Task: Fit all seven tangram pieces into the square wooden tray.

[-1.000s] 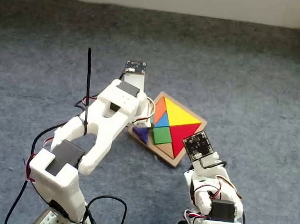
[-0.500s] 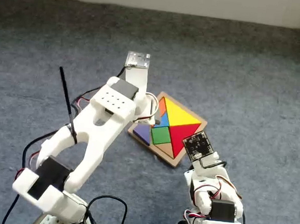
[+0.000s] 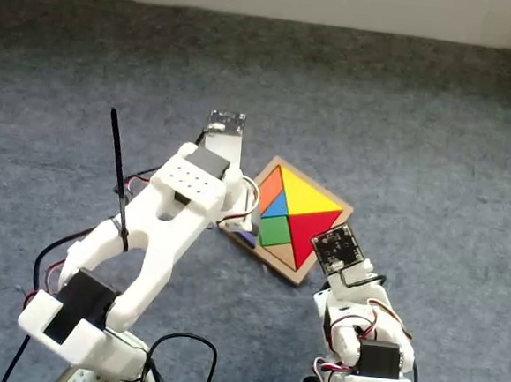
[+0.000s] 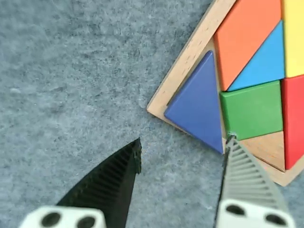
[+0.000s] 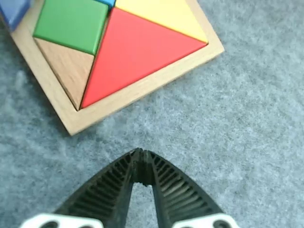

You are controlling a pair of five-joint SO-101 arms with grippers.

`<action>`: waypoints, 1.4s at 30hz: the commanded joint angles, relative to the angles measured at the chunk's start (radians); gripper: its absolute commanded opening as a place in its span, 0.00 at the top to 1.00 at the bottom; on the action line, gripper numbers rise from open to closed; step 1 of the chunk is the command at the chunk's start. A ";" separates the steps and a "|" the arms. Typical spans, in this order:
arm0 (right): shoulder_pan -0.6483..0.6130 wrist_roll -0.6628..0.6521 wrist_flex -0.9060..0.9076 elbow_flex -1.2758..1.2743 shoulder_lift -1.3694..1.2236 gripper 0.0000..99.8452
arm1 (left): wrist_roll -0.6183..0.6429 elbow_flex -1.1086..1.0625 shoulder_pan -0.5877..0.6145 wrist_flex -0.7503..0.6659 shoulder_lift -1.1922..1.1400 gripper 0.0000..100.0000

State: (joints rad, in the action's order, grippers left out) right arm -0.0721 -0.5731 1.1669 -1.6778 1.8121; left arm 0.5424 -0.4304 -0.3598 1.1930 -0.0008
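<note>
1. Blue triangle point(image 4: 197, 107) lies at a corner of the wooden tray point(image 4: 187, 57), one edge apparently riding over the rim; I judge it not seated.
2. Left gripper point(image 4: 184, 141) hovers just off that corner, jaws apart, empty.
3. Right gripper point(image 5: 141, 153) hangs over the carpet point(image 5: 247, 118) beside the tray edge nearest the red triangle point(image 5: 137, 52), jaws together.
4. Next move: nudge the blue triangle inward until flat.

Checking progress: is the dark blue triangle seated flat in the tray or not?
Not seated: the dark blue triangle lies mostly inside the frame, one edge apparently over the rim of the tray.
</note>
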 commanded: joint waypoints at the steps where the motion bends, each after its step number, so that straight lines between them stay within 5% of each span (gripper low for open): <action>1: 0.012 0.002 -0.002 -0.147 -0.012 0.99 | 0.003 -0.035 0.016 -0.080 0.041 0.72; 12: 0.012 0.002 -0.002 -0.147 -0.012 0.99 | 0.003 -0.205 0.013 -0.402 0.039 0.72; 23: 0.012 0.002 -0.002 -0.147 -0.012 0.99 | 0.003 -0.131 0.008 -0.411 0.053 0.72; 34: 0.012 0.002 -0.002 -0.147 -0.012 0.99 | 0.003 -0.154 0.018 -0.199 0.338 0.72; 42: 0.012 0.002 -0.002 -0.147 -0.012 0.99 | 0.002 -0.344 0.044 -0.298 0.372 0.72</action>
State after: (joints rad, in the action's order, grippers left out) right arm -0.0721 -0.5731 1.1669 -1.6778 1.8121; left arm 0.5424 -0.7526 -0.3491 0.9597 0.3506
